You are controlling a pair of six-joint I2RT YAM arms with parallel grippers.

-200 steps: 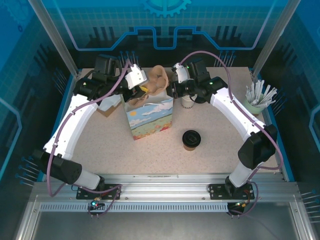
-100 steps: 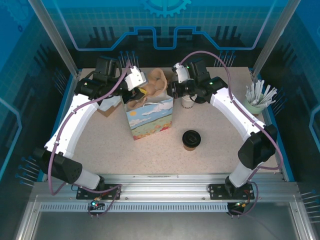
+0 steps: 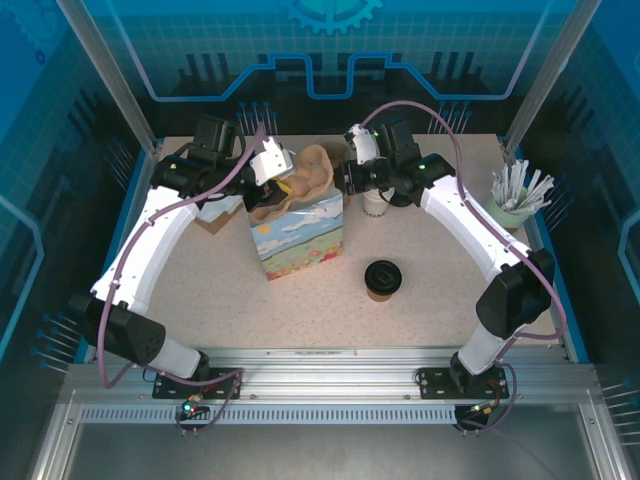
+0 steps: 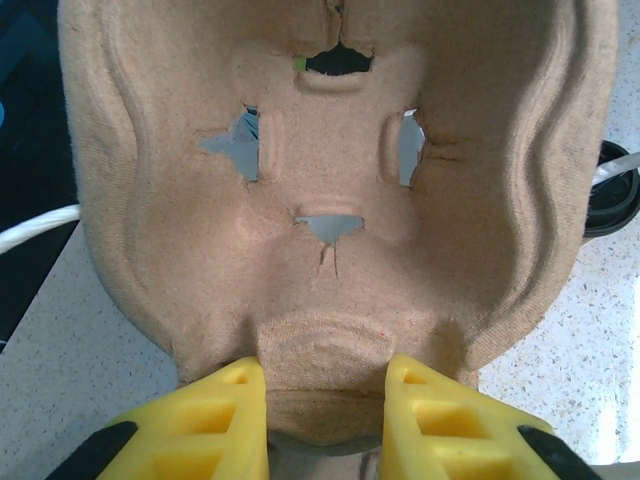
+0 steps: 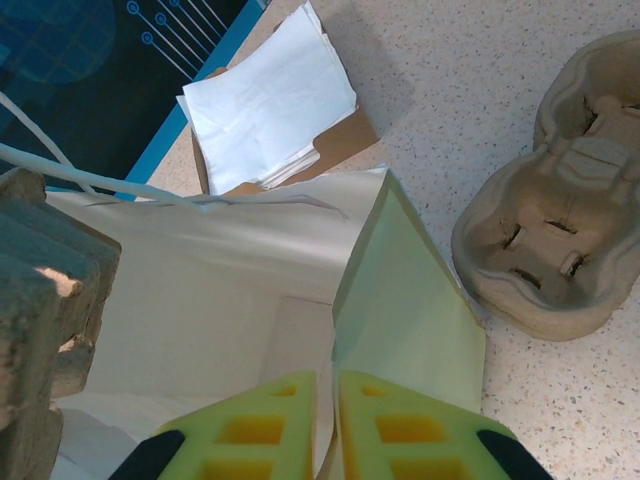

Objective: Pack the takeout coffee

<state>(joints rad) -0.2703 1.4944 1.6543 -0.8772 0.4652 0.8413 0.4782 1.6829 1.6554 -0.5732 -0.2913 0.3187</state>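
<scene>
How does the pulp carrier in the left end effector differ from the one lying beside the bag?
The held carrier is clamped at its middle in the left end effector; the loose carrier is untouched. The held carrier hangs above the table; the loose carrier lies flat on it. Both are tan pulp with slotted wells.

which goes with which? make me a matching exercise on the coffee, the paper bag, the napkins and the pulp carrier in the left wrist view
Things
1. takeout coffee
2. paper bag
3. pulp cup carrier
4. napkins

Places or states
A. clamped by the left gripper
B. rim pinched by the right gripper
C. standing apart on the table, lid on
D. stacked on brown card beside the bag

Pairs: 1-C, 2-B, 3-A, 4-D
</scene>
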